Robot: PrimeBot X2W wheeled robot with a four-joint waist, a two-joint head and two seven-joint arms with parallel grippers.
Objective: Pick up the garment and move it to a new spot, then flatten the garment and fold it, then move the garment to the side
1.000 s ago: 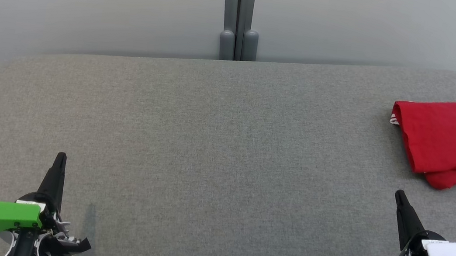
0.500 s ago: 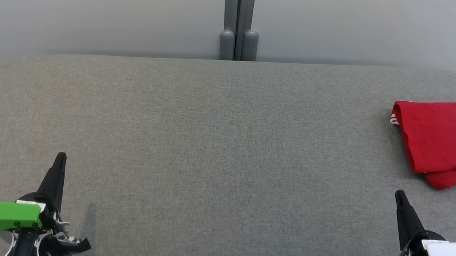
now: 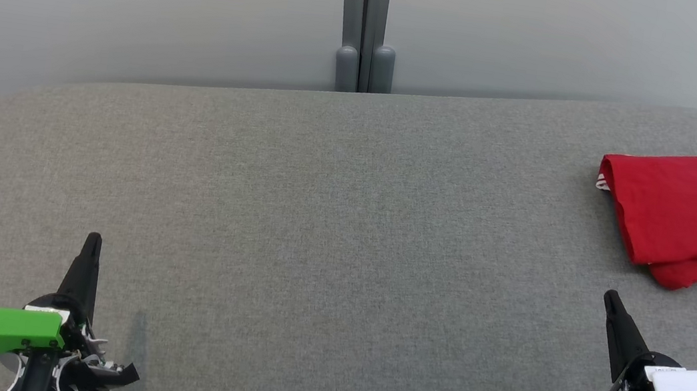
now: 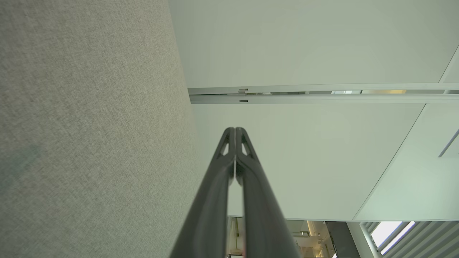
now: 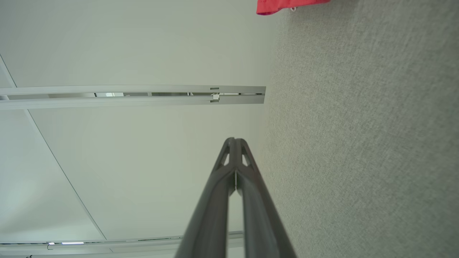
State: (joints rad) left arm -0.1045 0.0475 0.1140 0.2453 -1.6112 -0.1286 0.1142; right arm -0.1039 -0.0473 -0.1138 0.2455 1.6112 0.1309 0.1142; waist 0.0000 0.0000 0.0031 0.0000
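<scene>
Red folded cloth garment (image 3: 690, 207) at far right edge of grey fabric table (image 3: 318, 218): set aside, task likely done. Left gripper (image 3: 92, 241) and right gripper (image 3: 609, 298) parked at near edge, fingers pressed together, empty, clear of garment.

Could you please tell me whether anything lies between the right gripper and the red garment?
Nothing visible does. Only the bare grey table separates the shut right gripper from the folded red garment, which lies near the table's right edge.
</scene>
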